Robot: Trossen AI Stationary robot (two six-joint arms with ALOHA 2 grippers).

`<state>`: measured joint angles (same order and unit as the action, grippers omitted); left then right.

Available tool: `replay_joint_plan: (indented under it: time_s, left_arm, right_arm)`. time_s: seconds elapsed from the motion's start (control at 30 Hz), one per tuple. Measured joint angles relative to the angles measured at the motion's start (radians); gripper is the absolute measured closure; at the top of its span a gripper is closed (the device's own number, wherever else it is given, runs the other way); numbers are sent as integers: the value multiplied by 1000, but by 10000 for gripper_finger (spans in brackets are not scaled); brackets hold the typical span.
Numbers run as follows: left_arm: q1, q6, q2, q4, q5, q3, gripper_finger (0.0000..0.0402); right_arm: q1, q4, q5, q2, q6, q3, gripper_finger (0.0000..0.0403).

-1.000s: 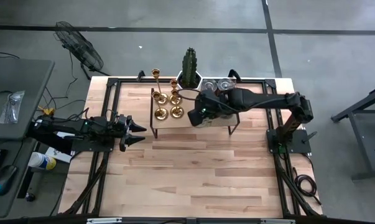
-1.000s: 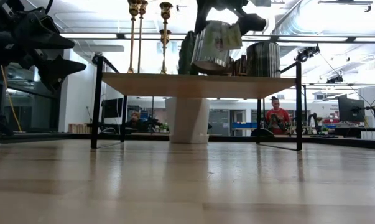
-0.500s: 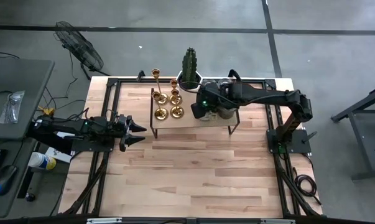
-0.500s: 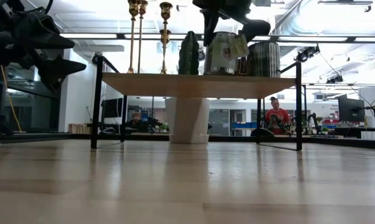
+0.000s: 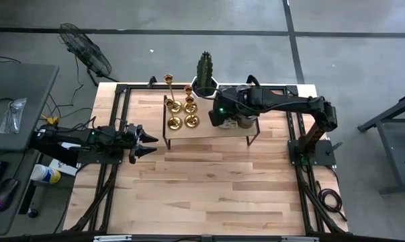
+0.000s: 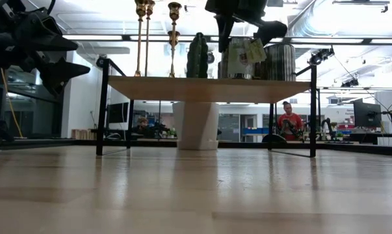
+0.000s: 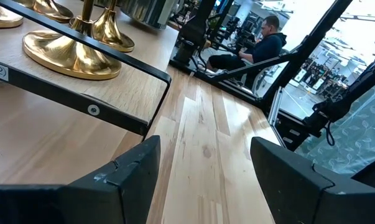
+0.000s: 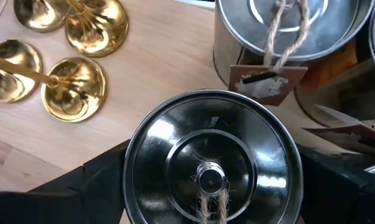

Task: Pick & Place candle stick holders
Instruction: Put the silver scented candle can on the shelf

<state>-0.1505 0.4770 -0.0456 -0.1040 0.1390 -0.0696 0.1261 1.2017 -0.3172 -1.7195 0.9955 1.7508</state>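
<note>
- Right tool (image 5: 223,115): over the raised shelf (image 5: 209,128), fingers spread around a silver tin (image 8: 209,155) with a round lid, beside the candle stick holders (image 5: 181,107).
- Candle stick holders: four, brass, clustered at the shelf's left end by a cactus (image 5: 204,69).
- Right wrist view shows twine on the lid knob and a tagged second tin (image 8: 293,31).
- Low view and left wrist view each show a person (image 6: 288,120) far behind.
- Left tool (image 5: 148,140): fingers spread, holding nothing, well above the worktop (image 5: 209,188), arm stretched level towards the shelf.
</note>
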Motion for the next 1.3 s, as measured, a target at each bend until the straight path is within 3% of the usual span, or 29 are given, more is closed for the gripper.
replay_joint_plan:
  time_s: [1.3]
  left_arm:
    - [0,0,0,0,0,0,156]
  right_arm:
    - [-2,-7,2,-5,-54,0,38]
